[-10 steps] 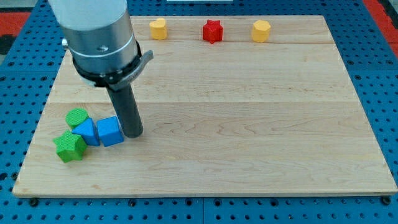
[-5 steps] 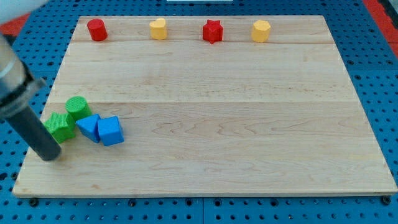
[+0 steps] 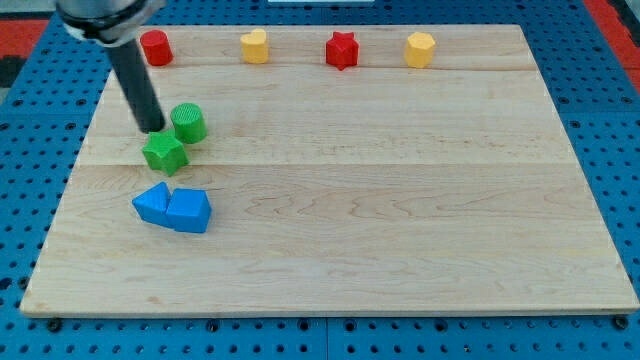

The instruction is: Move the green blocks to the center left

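A green cylinder (image 3: pixel 188 122) and a green star-shaped block (image 3: pixel 164 153) stand close together on the wooden board (image 3: pixel 400 200), left of the middle and a little above mid-height. My tip (image 3: pixel 153 129) rests on the board just left of the green cylinder and above the green star, next to both. The dark rod rises from it toward the view's top left.
Two blue blocks (image 3: pixel 173 209) sit side by side below the green ones. Along the top edge stand a red cylinder (image 3: pixel 154 47), a yellow heart-like block (image 3: pixel 255 46), a red star (image 3: pixel 342 50) and a yellow hexagonal block (image 3: pixel 420 49).
The tip swept from the lower left edge up to beside the green blocks. Both green blocks moved up and right, away from the blue blocks, which shifted slightly.
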`<state>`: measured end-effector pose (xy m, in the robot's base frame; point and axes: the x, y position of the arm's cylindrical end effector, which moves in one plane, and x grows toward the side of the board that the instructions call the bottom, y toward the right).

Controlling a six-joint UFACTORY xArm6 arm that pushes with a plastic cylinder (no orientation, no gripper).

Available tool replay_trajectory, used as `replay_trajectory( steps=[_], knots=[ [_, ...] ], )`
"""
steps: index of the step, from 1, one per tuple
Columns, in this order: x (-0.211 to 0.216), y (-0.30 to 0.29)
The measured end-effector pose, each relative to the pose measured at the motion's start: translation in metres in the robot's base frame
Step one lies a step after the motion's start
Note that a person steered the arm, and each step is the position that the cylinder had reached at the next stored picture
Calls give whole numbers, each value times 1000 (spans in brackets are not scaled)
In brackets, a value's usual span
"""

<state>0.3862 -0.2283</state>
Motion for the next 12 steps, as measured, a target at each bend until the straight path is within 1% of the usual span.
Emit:
replay_trajectory(
  steps=[1,2,3,5,7,8,9,10,11,12],
  knots=[
    [0,-61],
    [26,-75],
    [49,-49],
    [53,-48],
    [97,-6],
    [69,34],
    [62,79],
    [23,82],
    [15,36],
    [19,47]
  ],
)
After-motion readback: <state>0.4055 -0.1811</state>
